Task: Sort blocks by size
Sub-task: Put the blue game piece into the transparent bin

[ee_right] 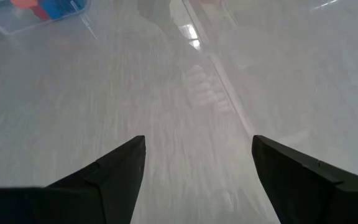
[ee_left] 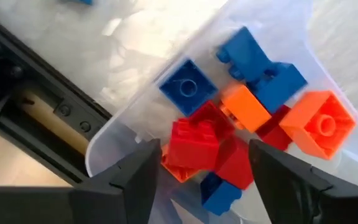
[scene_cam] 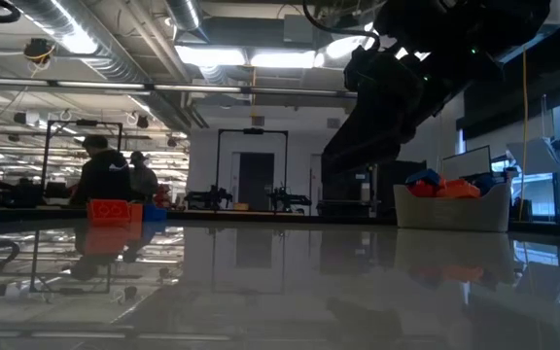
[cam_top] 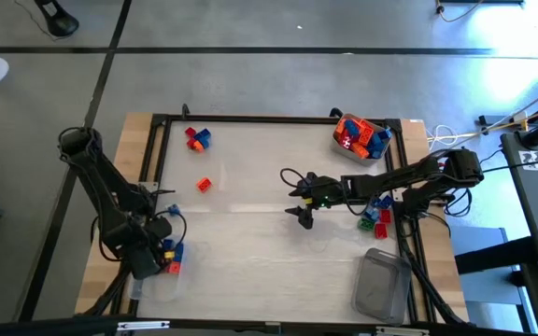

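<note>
Left pincer (ee_left: 201, 171): spread wide, hanging right over a clear tub (ee_left: 135, 118) at the near-left corner of the table (cam_top: 250, 233). Both dark fingers (ee_left: 132, 180) frame the pile from above, nothing pinched between them as far as I can see.
Blocks in that tub: red block (ee_left: 194, 140) sits in the gap between the fingers, on top of the heap. Around it are a blue block (ee_left: 185, 87) with one stud up, a couple of orange ones (ee_left: 319, 124), more blue (ee_left: 260, 65) and more red underneath.
Right pincer (cam_top: 302, 201): out over the bare middle of the table, spread as well, empty. Its wrist view shows only shiny tabletop between the fingers (ee_right: 114, 171), with the left tub far off in a corner.
Loose blocks: small red and blue cluster (cam_top: 197, 137) near the far-left corner, and a single red block (cam_top: 204, 184) a bit nearer, well apart from both pincers.
Full tub (cam_top: 361, 137): far-right corner, heaped with orange, red and blue blocks. From the low view it's the pale tub (scene_cam: 452, 206) on the right.
More blocks (cam_top: 375, 217): a few green, red and blue ones by the right edge, under the right arm.
Empty-looking tub (cam_top: 381, 285): near-right corner, can't make out anything inside.
Background: people (scene_cam: 105, 175) beyond the table, just dark shapes.
</note>
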Controlling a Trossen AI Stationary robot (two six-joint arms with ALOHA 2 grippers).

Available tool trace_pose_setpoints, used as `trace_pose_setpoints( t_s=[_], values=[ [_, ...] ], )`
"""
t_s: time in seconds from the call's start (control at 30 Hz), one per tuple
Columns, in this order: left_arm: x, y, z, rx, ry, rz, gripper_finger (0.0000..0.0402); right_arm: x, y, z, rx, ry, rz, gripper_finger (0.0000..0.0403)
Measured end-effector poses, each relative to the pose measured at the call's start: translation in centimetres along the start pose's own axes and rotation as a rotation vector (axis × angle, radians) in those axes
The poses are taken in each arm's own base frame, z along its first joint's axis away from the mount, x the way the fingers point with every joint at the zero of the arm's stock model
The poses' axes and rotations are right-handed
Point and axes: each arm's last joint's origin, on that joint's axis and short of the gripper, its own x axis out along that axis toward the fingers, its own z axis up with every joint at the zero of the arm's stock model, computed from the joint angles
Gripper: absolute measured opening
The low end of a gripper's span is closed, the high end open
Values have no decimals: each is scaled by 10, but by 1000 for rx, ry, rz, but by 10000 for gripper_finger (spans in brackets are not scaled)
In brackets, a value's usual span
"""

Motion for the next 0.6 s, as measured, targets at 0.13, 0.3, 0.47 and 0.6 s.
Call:
trace_pose_setpoints(
  t_s=[0.13,0.3,0.47,0.6],
  values=[
    [-7,0,4,12,18,-86,238,0,0,0,0,0,-1,294],
    [-23,7,12,-23,-14,-215,239,0,0,0,0,-1,-3,294],
    [-34,15,25,-21,-154,-301,239,0,0,0,0,-1,-3,294],
    [-37,18,38,0,-235,-306,239,0,0,0,0,-1,-3,294]
  ],
)
